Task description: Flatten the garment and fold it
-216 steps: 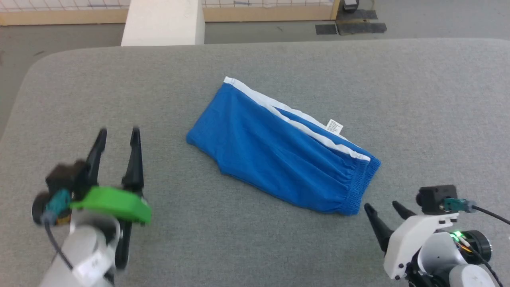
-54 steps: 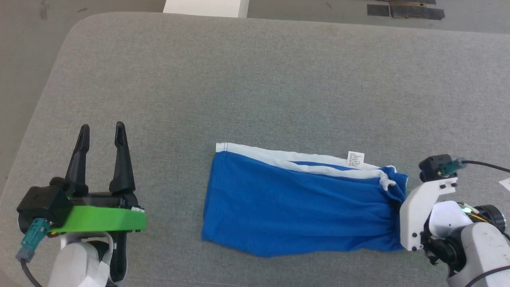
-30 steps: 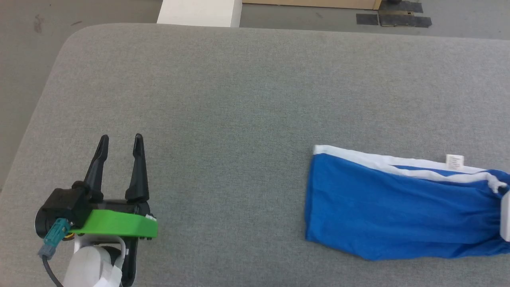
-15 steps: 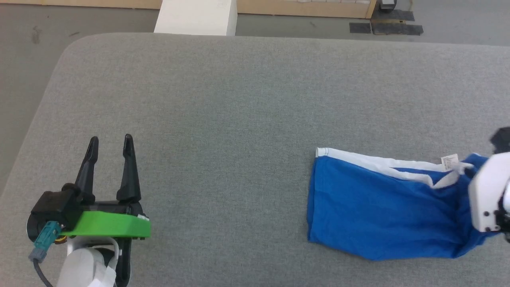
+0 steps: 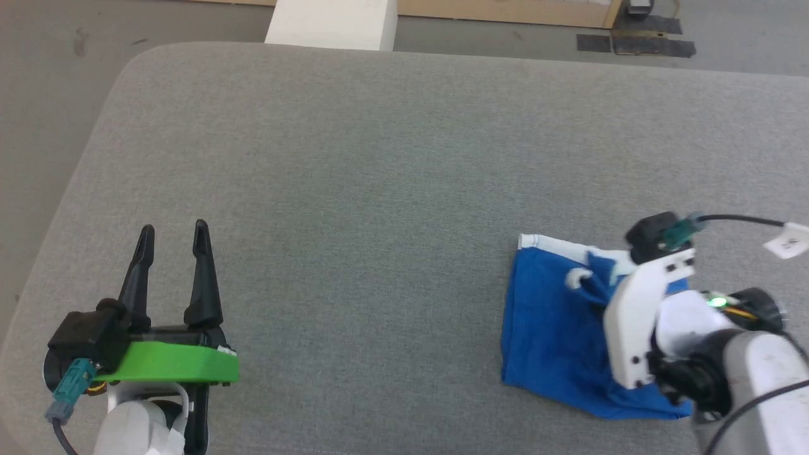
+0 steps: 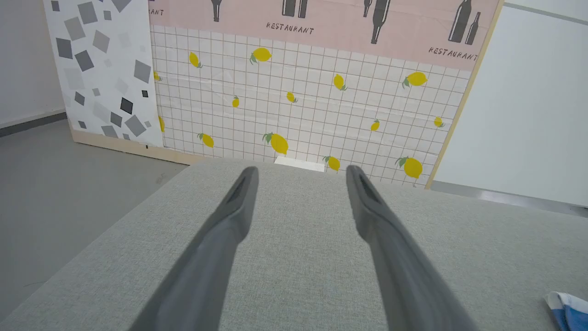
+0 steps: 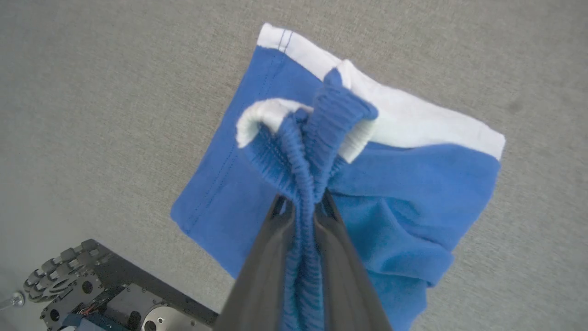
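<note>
At the lower left of the head view, the left gripper (image 5: pixel 174 227) hovers over the grey padded table (image 5: pixel 379 158). Its fingers are spread wide and hold nothing, and it sits well apart from the garment (image 5: pixel 547 328). In the left wrist view only a corner of the blue cloth peeks in at the lower right.

At the lower right of the head view, the right arm's white mount covers the garment's right side. In the right wrist view, the right gripper (image 7: pixel 303 201) is pinched narrow on a bunched ridge of blue gathered elastic. The ridge is raised above the rest of the shorts, which lie partly doubled over on the table with white trim along their upper edge. A dark wheeled base (image 7: pixel 69 285) shows at that view's lower left.

Past the table's far edge, a white block (image 5: pixel 332 22) stands at the top of the head view. A lemon-patterned tiled wall (image 6: pixel 298 105) fills the upper part of the left wrist view.
</note>
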